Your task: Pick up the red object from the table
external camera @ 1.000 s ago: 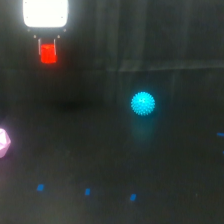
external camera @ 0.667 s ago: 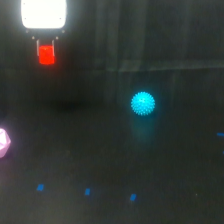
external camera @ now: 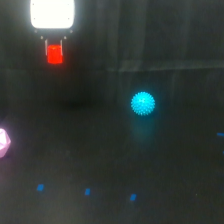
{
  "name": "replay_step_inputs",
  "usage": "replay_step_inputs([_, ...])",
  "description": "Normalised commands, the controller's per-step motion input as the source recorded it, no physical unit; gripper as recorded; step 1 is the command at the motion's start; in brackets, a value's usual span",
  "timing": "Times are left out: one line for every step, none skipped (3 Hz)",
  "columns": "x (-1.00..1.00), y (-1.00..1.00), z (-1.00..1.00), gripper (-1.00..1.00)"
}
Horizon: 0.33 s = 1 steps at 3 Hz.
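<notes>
The red object [external camera: 55, 56], a small bright red-orange block, hangs in the upper left of the exterior view. It sits between the two thin pale fingers of my gripper [external camera: 55, 50], which is shut on it. The gripper's glowing white body [external camera: 52, 14] is directly above. A faint dark shadow lies on the black table [external camera: 165, 170] below and slightly right of the block, so the block appears to be held off the surface.
A spiky cyan ball [external camera: 143, 103] rests right of centre. A pink faceted object [external camera: 3, 142] is cut off by the exterior view's left edge. Small blue marks [external camera: 87, 191] dot the table near the bottom.
The gripper and the red object in it have shifted slightly toward the exterior view's right. The cyan ball and pink object have not moved.
</notes>
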Motion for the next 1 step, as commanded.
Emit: replay_step_inputs([0.03,-0.22,0.81,-1.0])
